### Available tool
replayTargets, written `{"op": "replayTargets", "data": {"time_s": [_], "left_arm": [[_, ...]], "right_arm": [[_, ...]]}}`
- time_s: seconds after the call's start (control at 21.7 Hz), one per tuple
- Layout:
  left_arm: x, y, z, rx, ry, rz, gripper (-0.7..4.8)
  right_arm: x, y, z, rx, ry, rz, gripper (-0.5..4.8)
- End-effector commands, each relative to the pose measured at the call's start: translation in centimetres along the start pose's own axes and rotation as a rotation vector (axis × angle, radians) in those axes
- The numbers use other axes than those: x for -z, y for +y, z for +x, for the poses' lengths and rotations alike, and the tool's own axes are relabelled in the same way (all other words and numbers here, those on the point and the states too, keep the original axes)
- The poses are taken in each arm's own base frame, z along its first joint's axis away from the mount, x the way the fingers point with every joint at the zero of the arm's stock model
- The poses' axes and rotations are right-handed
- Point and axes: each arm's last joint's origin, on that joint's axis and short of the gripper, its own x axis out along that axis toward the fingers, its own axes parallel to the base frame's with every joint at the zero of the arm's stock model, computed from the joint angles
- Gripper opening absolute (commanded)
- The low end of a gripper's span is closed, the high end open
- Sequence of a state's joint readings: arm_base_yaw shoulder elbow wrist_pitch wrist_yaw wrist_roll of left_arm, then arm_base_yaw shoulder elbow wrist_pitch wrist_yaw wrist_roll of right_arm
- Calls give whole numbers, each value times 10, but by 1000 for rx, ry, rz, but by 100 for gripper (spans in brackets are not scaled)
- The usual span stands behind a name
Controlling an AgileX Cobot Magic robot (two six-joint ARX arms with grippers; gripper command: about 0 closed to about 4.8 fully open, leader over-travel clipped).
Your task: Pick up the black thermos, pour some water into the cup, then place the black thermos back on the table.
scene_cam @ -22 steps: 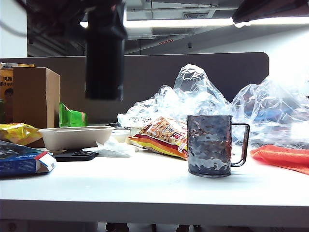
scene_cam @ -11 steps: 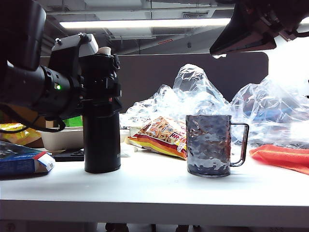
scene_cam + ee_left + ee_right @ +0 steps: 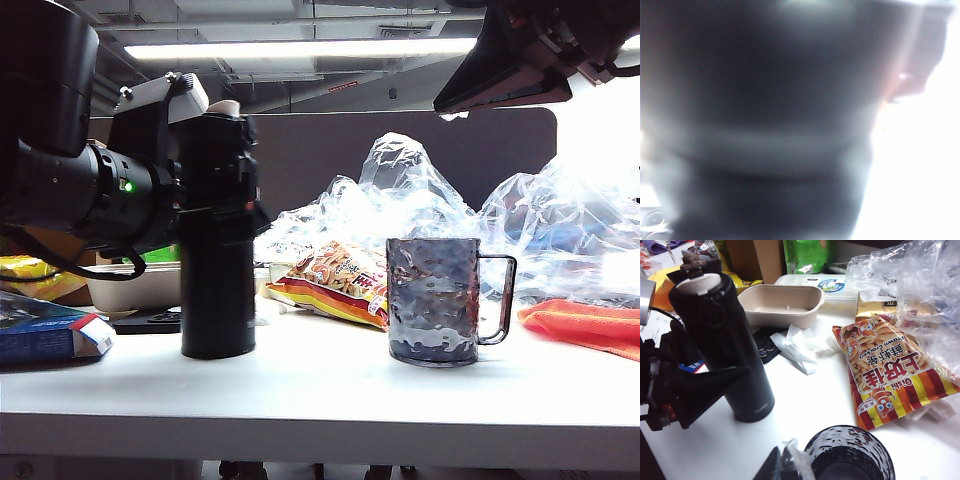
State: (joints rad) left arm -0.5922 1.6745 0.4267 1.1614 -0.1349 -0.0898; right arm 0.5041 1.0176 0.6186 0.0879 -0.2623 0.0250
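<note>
White worktop (image 3: 330, 400), pretty cluttered

Black thermos (image 3: 217, 270) stands upright left, cup (image 3: 436, 300) right of it; snack bag (image 3: 335, 283), beige tray (image 3: 780, 304), plastic bags (image 3: 420, 200), orange cloth (image 3: 585, 325) farther back.

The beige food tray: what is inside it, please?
In the right wrist view, the beige tray looks empty, showing only its bare pale floor. The black thermos stands in front of it, and in the exterior view it hides part of the tray.
</note>
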Motion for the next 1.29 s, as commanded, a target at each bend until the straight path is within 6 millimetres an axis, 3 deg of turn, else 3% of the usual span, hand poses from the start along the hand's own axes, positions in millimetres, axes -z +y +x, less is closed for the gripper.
{"op": "replayTargets", "data": {"time_s": [0.05,0.18,0.51,0.55,0.6,0.74,0.97,1.29], "left_arm": [[-2,0,0,6,-10,-5,479],[0,-1,-10,16,-3,-5,479],[-20,7,-91,48,-128,-120,470],[-24,7,-100,79,-134,-129,273],[-31,6,-110,153,-128,-123,6],[-35,5,-125,241,-83,-115,-5],[-30,5,-143,258,24,-109,-5],[-20,8,-149,206,118,-92,-5]], "right_arm": [[-3,0,0,-4,-14,-3,-5],[-1,1,-4,-2,16,5,-5],[-9,15,-61,52,-35,27,-5],[-7,16,-67,61,-23,30,-5],[-6,18,-76,60,-26,30,-5],[5,21,-86,59,-58,85,-5],[47,23,-100,68,-177,116,-5],[93,18,-106,231,-340,119,-5]]}}
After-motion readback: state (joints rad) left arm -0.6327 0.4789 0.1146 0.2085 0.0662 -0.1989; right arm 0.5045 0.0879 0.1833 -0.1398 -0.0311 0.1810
